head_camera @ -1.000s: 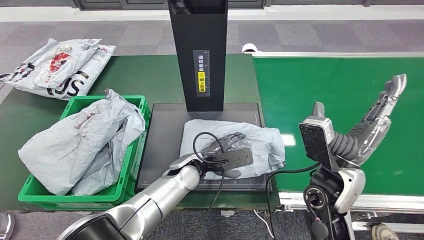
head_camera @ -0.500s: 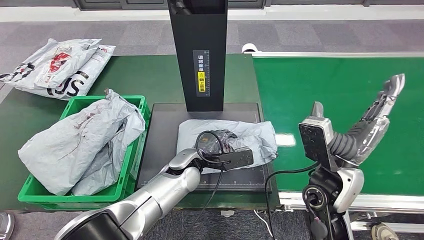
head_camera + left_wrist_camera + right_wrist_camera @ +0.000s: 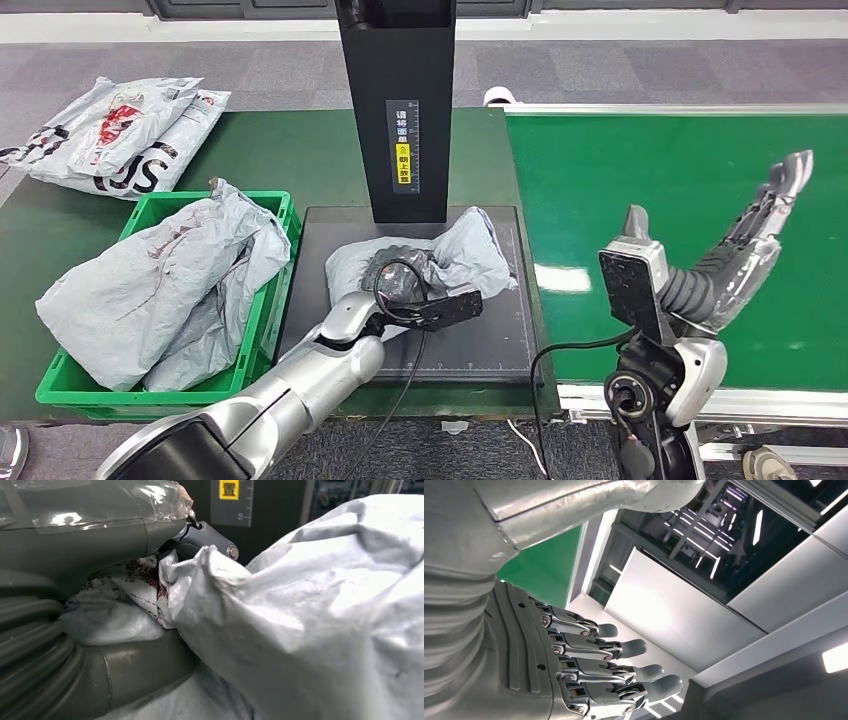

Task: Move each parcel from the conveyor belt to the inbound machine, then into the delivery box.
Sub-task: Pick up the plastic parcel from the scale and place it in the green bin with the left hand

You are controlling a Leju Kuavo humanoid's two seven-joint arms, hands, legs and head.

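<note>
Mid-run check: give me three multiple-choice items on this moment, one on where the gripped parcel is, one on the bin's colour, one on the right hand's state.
1. Where is the parcel that the left hand grips?
A. on the belt
B. on the machine's black plate
C. in the bin

2. What colour is the bin?
A. green
B. blue
C. grey

3. What state is the right hand in?
A. holding a parcel
B. fingers apart, empty
C. pressing on the belt

Answers: 1 B, the parcel lies bunched on the plate under the black column. 2 A, its walls are green. 3 B, the hand is raised over the belt with nothing in it.
</note>
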